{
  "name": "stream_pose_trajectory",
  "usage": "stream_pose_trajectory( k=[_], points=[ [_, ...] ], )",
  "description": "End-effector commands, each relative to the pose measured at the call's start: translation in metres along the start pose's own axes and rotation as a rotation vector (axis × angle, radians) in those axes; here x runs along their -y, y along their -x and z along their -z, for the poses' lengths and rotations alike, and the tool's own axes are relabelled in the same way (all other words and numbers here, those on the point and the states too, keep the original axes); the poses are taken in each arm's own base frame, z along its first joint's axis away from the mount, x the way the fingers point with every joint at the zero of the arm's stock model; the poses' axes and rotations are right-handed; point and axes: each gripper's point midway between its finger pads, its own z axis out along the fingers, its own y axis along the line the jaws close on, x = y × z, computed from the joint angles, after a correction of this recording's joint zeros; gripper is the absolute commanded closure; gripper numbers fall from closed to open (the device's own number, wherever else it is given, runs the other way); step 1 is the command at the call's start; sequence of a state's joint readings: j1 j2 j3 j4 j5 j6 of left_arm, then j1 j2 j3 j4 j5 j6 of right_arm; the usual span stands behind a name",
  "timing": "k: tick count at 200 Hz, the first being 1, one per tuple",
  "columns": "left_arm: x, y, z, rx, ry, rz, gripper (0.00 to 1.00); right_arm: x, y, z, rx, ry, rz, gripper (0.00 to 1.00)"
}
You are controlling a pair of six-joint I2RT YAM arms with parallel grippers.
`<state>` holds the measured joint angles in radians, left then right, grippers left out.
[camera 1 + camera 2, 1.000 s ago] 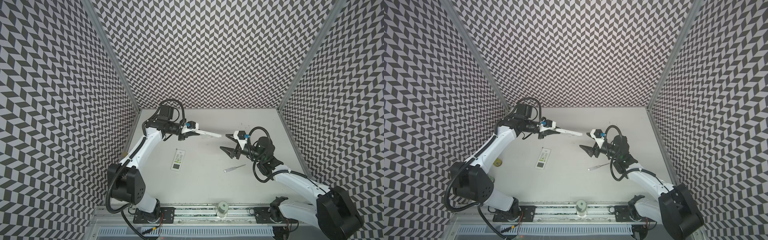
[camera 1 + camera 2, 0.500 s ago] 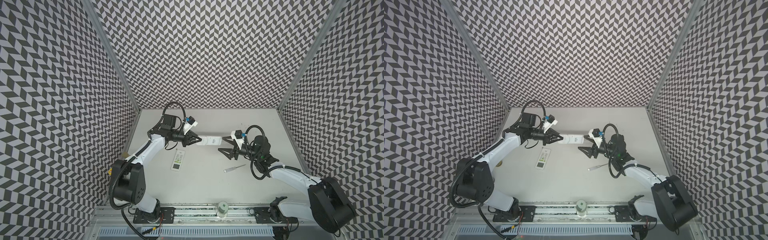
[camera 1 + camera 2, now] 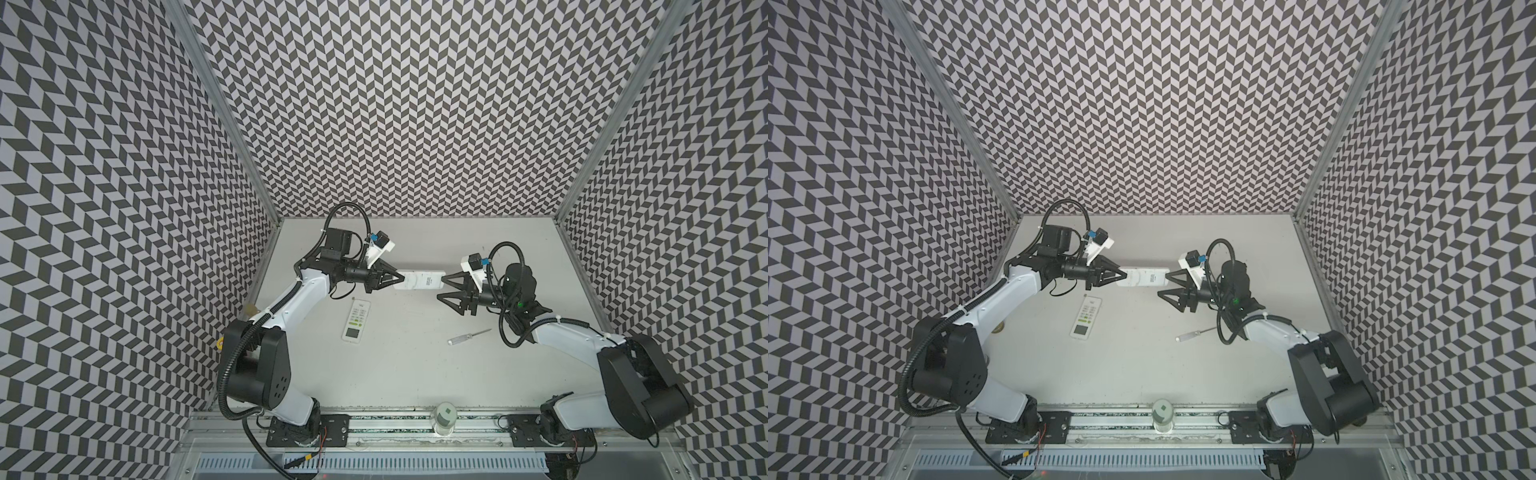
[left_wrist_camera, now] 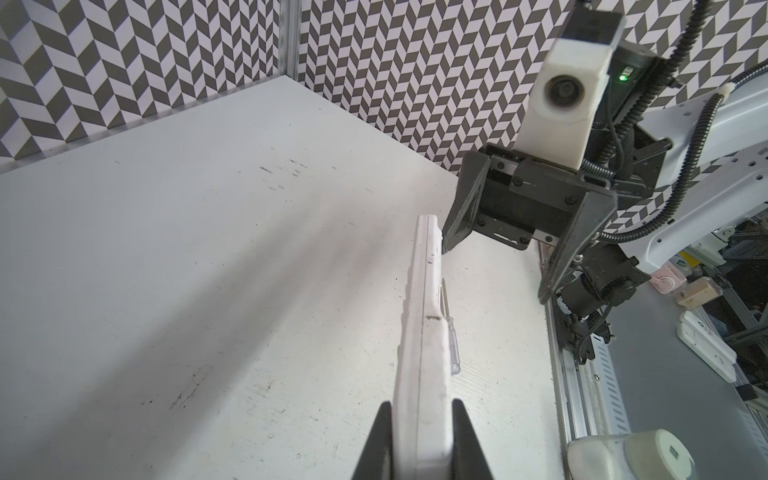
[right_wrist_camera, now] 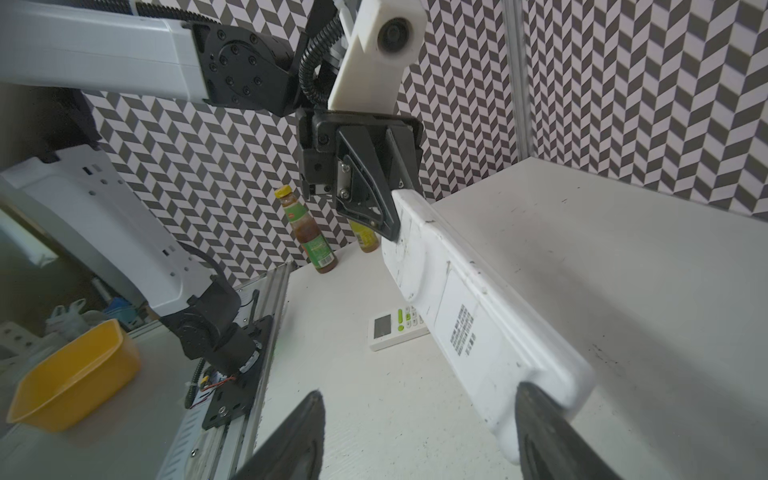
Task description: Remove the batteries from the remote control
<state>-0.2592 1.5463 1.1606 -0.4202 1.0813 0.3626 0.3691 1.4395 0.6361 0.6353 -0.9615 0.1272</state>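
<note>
My left gripper [image 3: 400,277] [image 3: 1123,275] is shut on one end of a white remote control [image 3: 419,279] [image 3: 1144,277], holding it level above the table. In the left wrist view the remote [image 4: 422,332] stands on edge between the two black fingers [image 4: 457,415]. My right gripper [image 3: 441,287] [image 3: 1164,284] faces it, open, at the remote's free end. In the right wrist view one finger [image 5: 540,419] lies against the corner of the remote [image 5: 469,316], and the other stands well apart. The remote's labelled back faces that camera. The batteries are hidden.
A second white remote [image 3: 356,321] [image 5: 397,328] lies buttons-up on the table below my left gripper. A clear-handled screwdriver [image 3: 467,336] [image 3: 1196,333] lies under my right arm. Two sauce bottles [image 5: 309,237] stand by the left wall. A yellow bowl [image 5: 70,374] sits beyond the front rail.
My left arm swung the held remote toward the middle and levelled it. My right gripper moved up to the remote's free end, and its jaws narrowed a little.
</note>
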Motion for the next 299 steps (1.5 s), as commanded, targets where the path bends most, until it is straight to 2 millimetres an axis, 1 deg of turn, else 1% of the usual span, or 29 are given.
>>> stream_pose_trajectory(
  k=[1,16,37,48,61,72,101,116,129,150,174,191,207,229,255,265,277,287,299],
  points=[
    [0.044,0.015,-0.005,0.054,-0.194,-0.063,1.0,-0.013,0.011,-0.007,0.014,0.103,0.003,0.32],
    [0.047,0.013,-0.009,0.044,-0.196,-0.073,1.0,-0.016,0.013,-0.008,0.022,0.124,0.012,0.34],
    [0.05,0.014,-0.007,0.039,-0.201,-0.095,1.0,-0.013,0.013,-0.01,0.01,0.12,0.001,0.36],
    [0.051,0.014,-0.007,0.034,-0.196,-0.103,1.0,-0.011,0.014,-0.006,0.02,0.094,0.015,0.36],
    [0.046,0.014,-0.007,0.023,-0.163,-0.11,1.0,-0.004,0.015,0.001,0.032,0.038,0.023,0.36],
    [0.041,0.014,-0.007,0.011,-0.129,-0.111,1.0,0.002,0.02,0.009,0.048,-0.015,0.035,0.36],
    [0.031,0.013,-0.003,0.011,-0.09,-0.104,1.0,0.013,0.043,0.038,0.158,-0.145,0.069,0.35],
    [0.032,0.014,-0.003,0.013,-0.092,-0.106,1.0,0.021,0.045,0.045,0.183,-0.175,0.048,0.35],
    [0.039,0.016,-0.002,0.025,-0.128,-0.109,1.0,0.023,0.042,0.041,0.163,-0.148,0.033,0.35],
    [0.048,0.016,-0.002,0.04,-0.179,-0.122,1.0,0.015,0.031,0.029,0.139,-0.08,0.011,0.35],
    [0.047,0.016,-0.003,0.035,-0.171,-0.121,1.0,-0.002,0.018,0.01,0.064,0.046,0.01,0.34],
    [0.045,0.015,-0.004,0.036,-0.169,-0.113,1.0,-0.012,0.012,0.002,0.043,0.082,0.028,0.34],
    [0.045,0.015,-0.006,0.036,-0.168,-0.1,1.0,-0.016,0.008,-0.002,0.033,0.107,0.019,0.35],
    [0.049,0.017,-0.007,0.041,-0.186,-0.101,1.0,-0.024,0.011,-0.005,0.036,0.153,0.005,0.4],
    [0.043,0.013,-0.012,0.023,-0.157,-0.091,1.0,-0.033,0.01,-0.009,0.04,0.197,-0.006,0.49],
    [0.043,0.015,-0.011,0.022,-0.156,-0.09,1.0,-0.034,0.008,-0.011,0.028,0.212,-0.015,0.58],
    [0.043,0.016,-0.011,0.023,-0.154,-0.091,1.0,-0.036,0.009,-0.01,0.025,0.22,-0.003,0.75],
    [0.041,0.015,-0.011,0.019,-0.141,-0.093,0.92,-0.035,0.008,-0.01,0.025,0.212,0.007,0.86],
    [0.038,0.013,-0.011,0.013,-0.118,-0.093,0.81,-0.033,0.007,-0.011,0.02,0.212,0.01,0.95]
  ],
)
